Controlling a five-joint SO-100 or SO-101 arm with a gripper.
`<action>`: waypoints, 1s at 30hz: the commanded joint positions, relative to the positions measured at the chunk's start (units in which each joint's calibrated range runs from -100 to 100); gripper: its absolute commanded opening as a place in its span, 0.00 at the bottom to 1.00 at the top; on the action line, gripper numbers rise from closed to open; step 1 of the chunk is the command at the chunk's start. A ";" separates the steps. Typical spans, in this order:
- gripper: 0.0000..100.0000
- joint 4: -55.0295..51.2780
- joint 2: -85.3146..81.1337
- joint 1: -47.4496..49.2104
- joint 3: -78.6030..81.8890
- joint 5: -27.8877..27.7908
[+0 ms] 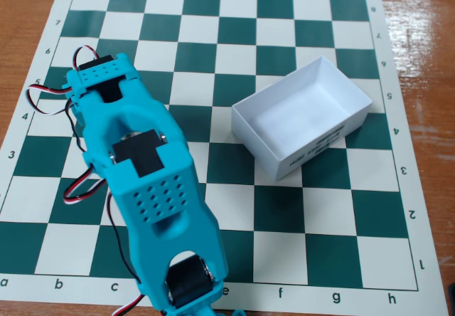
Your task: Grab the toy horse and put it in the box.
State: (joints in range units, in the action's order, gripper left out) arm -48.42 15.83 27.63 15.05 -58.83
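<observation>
At the bottom edge of the fixed view, the base end of the turquoise arm is seen, with a black motor set in an oval opening just above the board's lower border. From there the arm is stretched up and to the left across the chessboard, a green-and-white mat laid on a wooden table. A perforated turquoise housing is passed on the way, then a second black motor seated in the body. Red, white and black wires are looped along the arm's left side.

Farther up, at about rows 5 and 6 on the left of the board, the gripper is found at the arm's far end. It is viewed from behind and above, and its fingertips are hidden by its own body, so whether the jaws are spread or pressed together cannot be told.

To the right, well apart from the arm, the box is set on the board near rows 4 to 6, turned at an angle to the squares. It is white, with low walls, and small black print is carried on the long side facing the lower right. Its inside appears to be bare white, though glare makes this uncertain.

The horse cannot be made out anywhere; it may be hidden under the arm.
</observation>
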 commanded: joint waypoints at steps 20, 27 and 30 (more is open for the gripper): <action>0.00 -6.56 -24.06 -13.99 3.38 0.79; 0.00 -8.80 -30.43 -22.06 5.93 0.93; 0.00 -8.97 -31.67 -25.78 6.21 0.98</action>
State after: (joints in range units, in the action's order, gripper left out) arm -57.09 -12.51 5.08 21.49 -58.11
